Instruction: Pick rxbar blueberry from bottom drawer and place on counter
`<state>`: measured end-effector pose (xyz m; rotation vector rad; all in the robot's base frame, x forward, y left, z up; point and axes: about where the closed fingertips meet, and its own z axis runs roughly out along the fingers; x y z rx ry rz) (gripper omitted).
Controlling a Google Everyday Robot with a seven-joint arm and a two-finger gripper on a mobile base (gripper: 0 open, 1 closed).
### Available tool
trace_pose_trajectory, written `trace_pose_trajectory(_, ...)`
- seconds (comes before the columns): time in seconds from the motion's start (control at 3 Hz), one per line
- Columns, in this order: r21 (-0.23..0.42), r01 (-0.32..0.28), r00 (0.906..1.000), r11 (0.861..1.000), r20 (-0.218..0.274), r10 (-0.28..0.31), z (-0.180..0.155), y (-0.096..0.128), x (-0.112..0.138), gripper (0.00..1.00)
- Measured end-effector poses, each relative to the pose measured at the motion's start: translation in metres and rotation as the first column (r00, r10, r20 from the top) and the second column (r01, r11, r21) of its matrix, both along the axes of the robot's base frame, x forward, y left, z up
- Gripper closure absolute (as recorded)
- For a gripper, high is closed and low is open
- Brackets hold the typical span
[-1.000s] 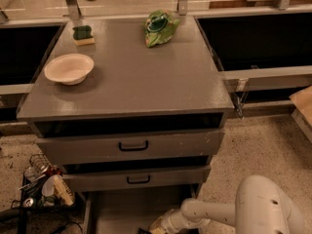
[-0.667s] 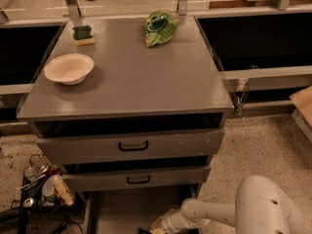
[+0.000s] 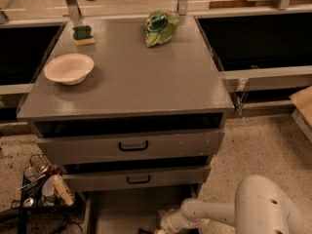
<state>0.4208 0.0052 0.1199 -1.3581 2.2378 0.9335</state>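
Opened since earlier: claw low in bottom drawer, hold unclear, under two upper drawers.

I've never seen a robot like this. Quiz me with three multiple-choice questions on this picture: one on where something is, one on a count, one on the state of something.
1. Where is the gripper?
A. High at the view's top edge
B. Low at the bottom edge, at the bottom drawer
C. Out of view

2. How many black handles show on the drawer fronts?
A. One
B. Two
C. Four

3. The bottom drawer is:
A. Pulled open
B. Pushed shut
C. Taken out

Answers:
1. B, the white arm ends there over the drawer.
2. B, two are visible, one above the other.
3. A, its grey floor shows in front of the cabinet.
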Motion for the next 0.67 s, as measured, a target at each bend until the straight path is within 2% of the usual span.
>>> trace_pose_trajectory(0.33, 0.000, 0.000, 1.0000, 1.000, 0.000, 0.000, 0.0000, 0.0000, 0.0000, 0.00)
trace_pose_trajectory(0.67, -0.051, 0.039, 0.9986, 0.998, 0.038, -0.037, 0.0095, 0.0046, -0.0037, 0.00)
